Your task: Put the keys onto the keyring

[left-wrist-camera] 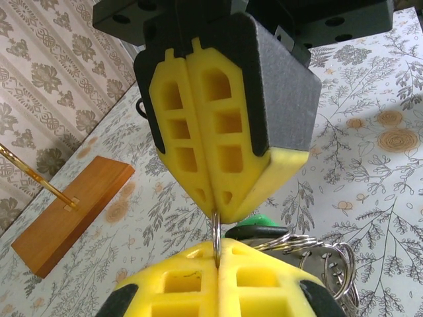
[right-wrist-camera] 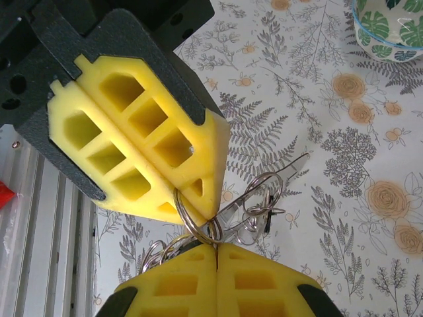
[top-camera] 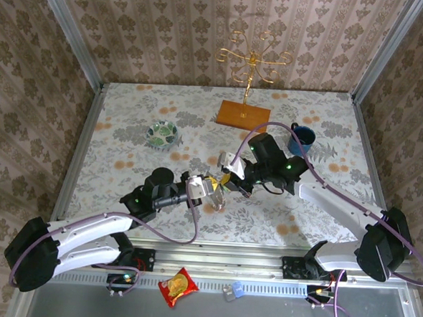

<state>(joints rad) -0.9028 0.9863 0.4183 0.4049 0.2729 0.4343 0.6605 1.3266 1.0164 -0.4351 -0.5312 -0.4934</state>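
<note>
At the middle of the table the two grippers meet tip to tip, lifted above the floral cloth. The left gripper reaches in from the near left and the right gripper from the far right. Neither is the nearer one, since both are already on the work. Each has its yellow pads pressed together with no gap showing.

Between the two sets of tips sits the metal ring of the keyring. Both grippers appear to clamp it, one on either side of the loop. Seen from the left wrist, the wire runs edge-on in a straight line from one seam to the other, so the ring's plane follows the line joining the grippers.

The keys hang off to one side of that line. A silver one slants away from the fingers and a green head tucks just beside the left tips. Smaller rings bunch there too. Whether any key is already threaded cannot be told. The next move likely depends on keeping the clamped ring taut.
</note>
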